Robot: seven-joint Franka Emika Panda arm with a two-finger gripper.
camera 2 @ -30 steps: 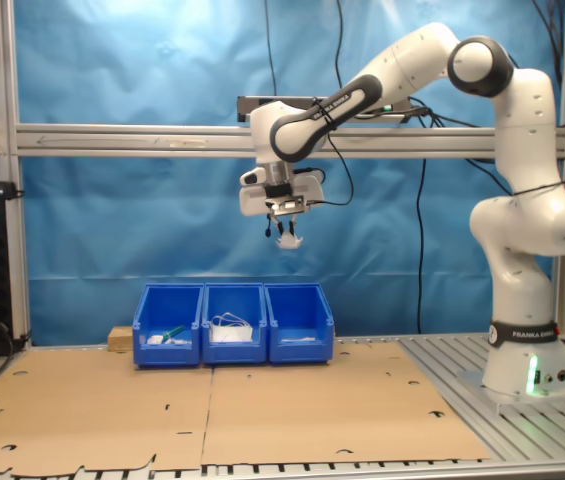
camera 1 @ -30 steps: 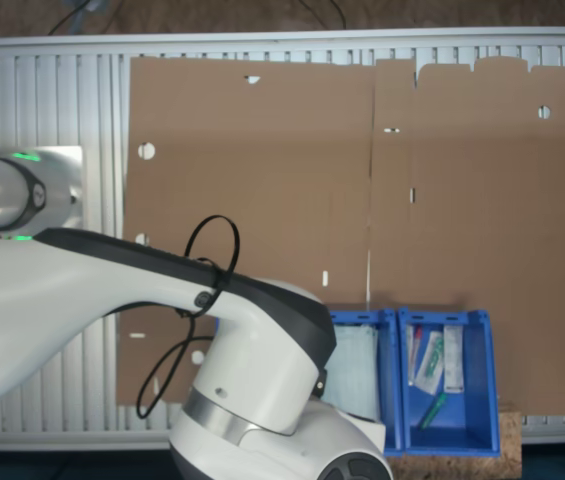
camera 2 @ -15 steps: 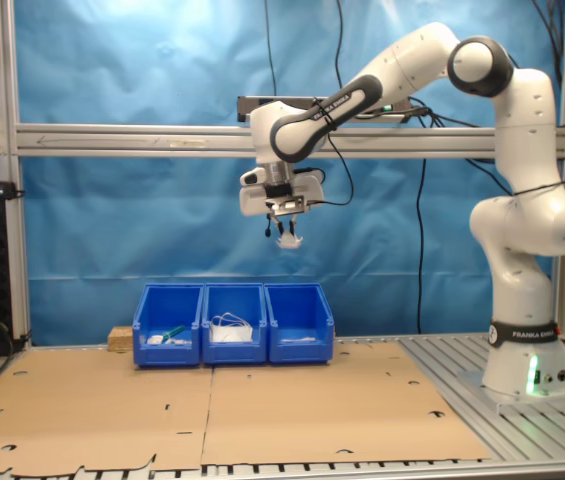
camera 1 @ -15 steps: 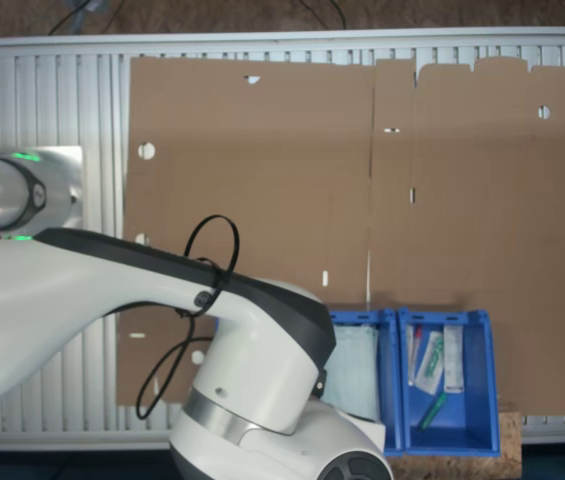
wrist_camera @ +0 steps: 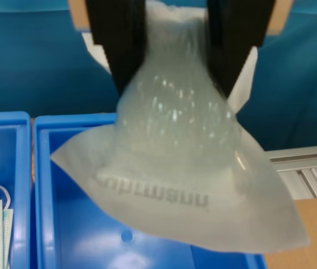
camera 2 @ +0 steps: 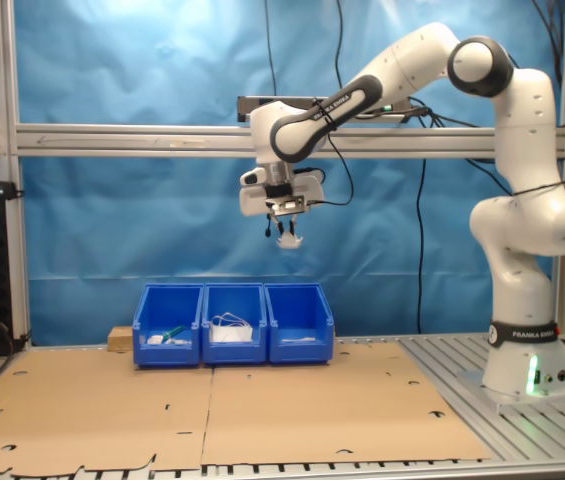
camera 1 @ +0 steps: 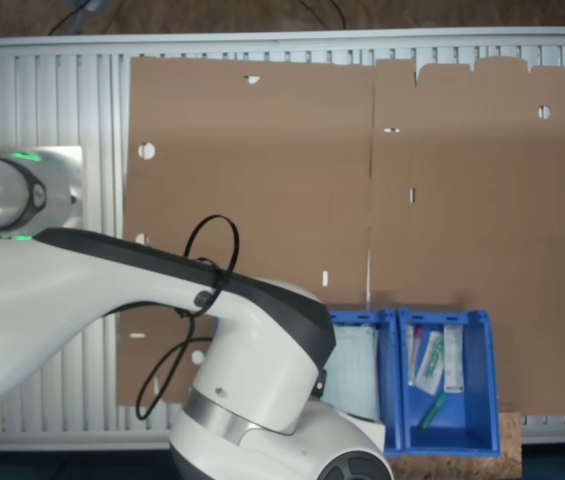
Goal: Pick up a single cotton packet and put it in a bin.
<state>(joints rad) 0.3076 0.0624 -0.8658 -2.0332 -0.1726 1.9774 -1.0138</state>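
1. The gripper point(camera 2: 284, 232) hangs high in the air, its two dark fingers point(wrist_camera: 116, 39) pinching the cotton packet point(wrist_camera: 180, 168) at its upper part, so the packet dangles below them.
2. In the second exterior view the packet point(camera 2: 288, 241) hangs well above the row of three blue bins, over the rightmost bin point(camera 2: 300, 324).
3. The middle bin point(camera 2: 233, 322) holds face masks point(camera 2: 230, 328).
4. The bins stand at the far edge of a cardboard sheet point(camera 2: 262, 400).
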